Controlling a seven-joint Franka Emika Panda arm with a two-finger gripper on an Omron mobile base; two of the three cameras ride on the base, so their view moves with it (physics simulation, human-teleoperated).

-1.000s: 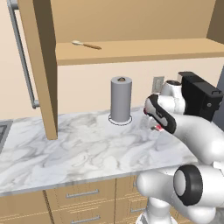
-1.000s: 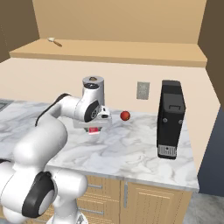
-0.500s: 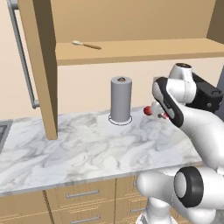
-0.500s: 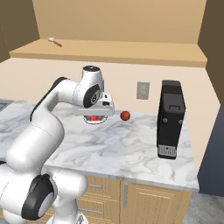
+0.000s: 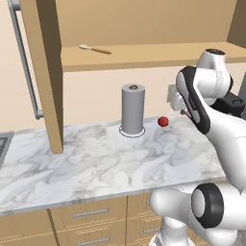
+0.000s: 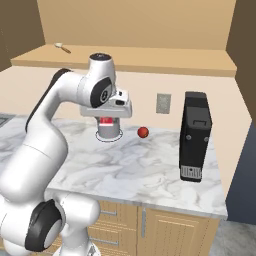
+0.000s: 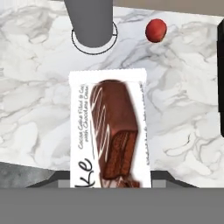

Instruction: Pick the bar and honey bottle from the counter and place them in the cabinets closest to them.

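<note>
bar (image 7: pixel 110 135): clamped in the fingers (image 6: pixel 106 121), lifted off the desk (image 7: pixel 30 109) for the shelf trip
cylinder (image 7: pixel 91 18): just past the fingers
red ball (image 7: pixel 155 29): beyond, off to one side

A beige wall (image 6: pixel 150 20) rises ahead of me, carrying a grey outlet plate (image 6: pixel 163 103). Light wooden drawers (image 5: pixel 91 214) with grey bar handles line the base below. To my right, a black appliance (image 6: pixel 195 136) stands upright; a tall grey cylinder (image 5: pixel 132 109) and a small red ball (image 5: pixel 163 121) sit nearby, a wooden spoon (image 5: pixel 94 48) above.
</note>
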